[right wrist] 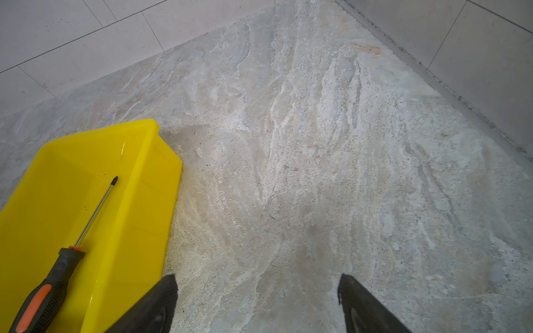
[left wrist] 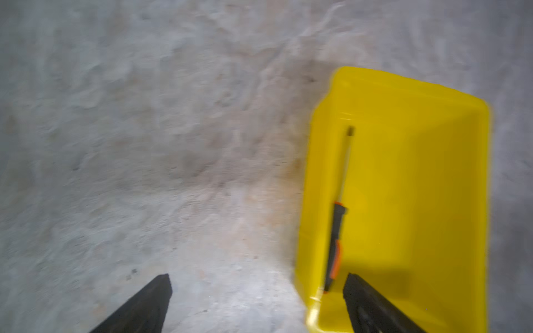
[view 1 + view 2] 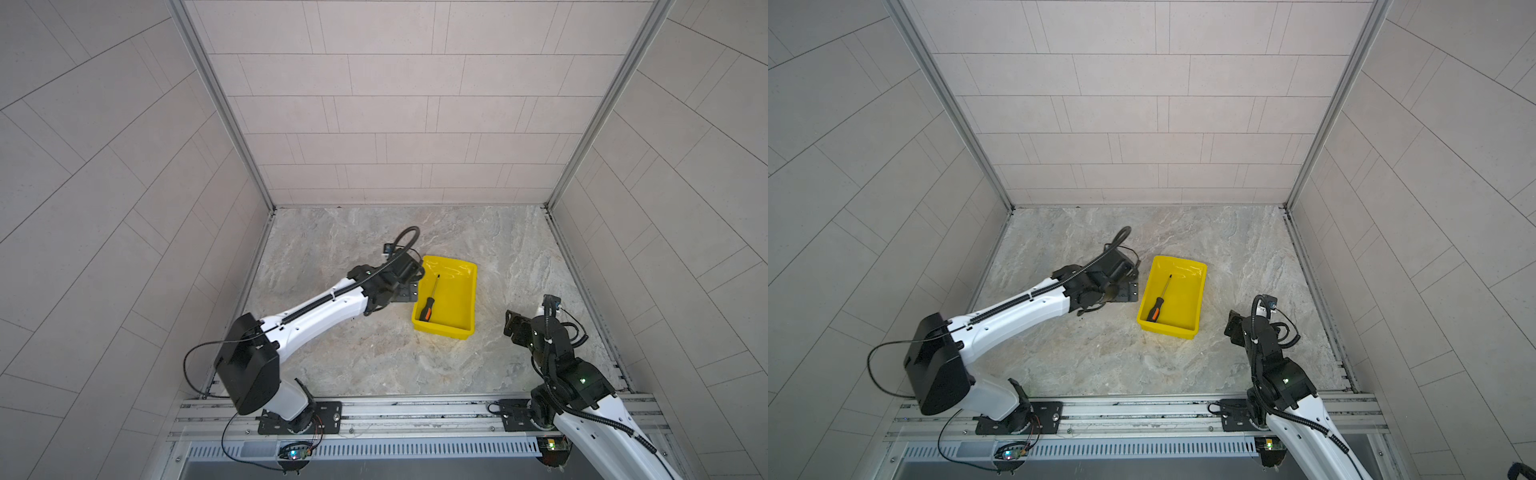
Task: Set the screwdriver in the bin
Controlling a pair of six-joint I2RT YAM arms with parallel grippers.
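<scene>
In both top views the screwdriver lies flat inside the bin on the desk. Left wrist view (blurred): the left end effector gapes wide and empty at the bin's edge; right wrist view: the right end effector is likewise spread, empty

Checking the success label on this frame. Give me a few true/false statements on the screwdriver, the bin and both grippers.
1. The screwdriver lies inside the bin. True.
2. The left gripper is shut on the screwdriver. False: its jaws stand open and hold nothing.
3. The screwdriver's tip points toward the back wall. True.
4. The right gripper hangs over the bin. False: it is open over the tabletop, beside the bin.
</scene>
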